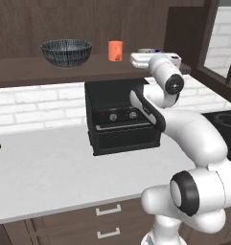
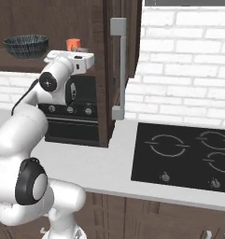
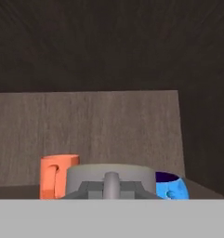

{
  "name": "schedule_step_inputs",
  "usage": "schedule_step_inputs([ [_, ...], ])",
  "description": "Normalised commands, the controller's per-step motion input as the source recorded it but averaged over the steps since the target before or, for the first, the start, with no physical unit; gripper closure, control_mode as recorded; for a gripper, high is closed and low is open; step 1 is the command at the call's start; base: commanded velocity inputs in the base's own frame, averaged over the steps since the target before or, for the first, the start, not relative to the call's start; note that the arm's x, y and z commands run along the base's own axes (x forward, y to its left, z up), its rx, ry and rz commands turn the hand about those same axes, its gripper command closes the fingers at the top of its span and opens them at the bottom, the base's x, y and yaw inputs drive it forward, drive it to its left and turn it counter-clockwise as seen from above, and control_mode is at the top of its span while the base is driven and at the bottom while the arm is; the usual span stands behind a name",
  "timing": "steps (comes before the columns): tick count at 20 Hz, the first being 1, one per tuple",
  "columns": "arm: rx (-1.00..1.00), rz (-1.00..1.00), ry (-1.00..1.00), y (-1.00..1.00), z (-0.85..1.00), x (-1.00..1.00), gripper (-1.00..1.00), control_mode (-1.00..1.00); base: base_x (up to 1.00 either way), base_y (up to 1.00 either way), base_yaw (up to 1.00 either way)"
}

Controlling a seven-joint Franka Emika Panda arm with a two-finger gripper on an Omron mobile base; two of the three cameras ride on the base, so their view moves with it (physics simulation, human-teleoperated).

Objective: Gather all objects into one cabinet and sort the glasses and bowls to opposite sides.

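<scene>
Up on the cabinet shelf (image 1: 21, 69), the striped dark bowl (image 1: 66, 51) sits at the left and the orange cup (image 1: 115, 50) further right. Close before the hand camera stands the grey mug (image 3: 111, 179), between the orange cup and a small blue item (image 3: 171, 188). The gripper (image 3: 111, 186) is closed; whether it grips the mug cannot be told.
</scene>
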Motion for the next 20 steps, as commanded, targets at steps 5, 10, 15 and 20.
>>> schedule_step_inputs([
  [5, 0.0, 0.0, 0.15, 0.0, -0.19, -0.08, 1.0, -1.0, 0.0, 0.0, 0.0],
  [10, 0.0, 0.0, 0.18, 0.0, -0.1, -0.05, 1.0, -1.0, 0.0, 0.0, 0.0],
  [15, 0.0, 0.0, 0.02, 0.0, 0.0, 0.05, 1.0, -1.0, 0.0, 0.0, 0.0],
  [20, 0.0, 0.0, 0.0, 0.0, 0.0, 0.13, 1.0, -1.0, 0.0, 0.0, 0.0],
])
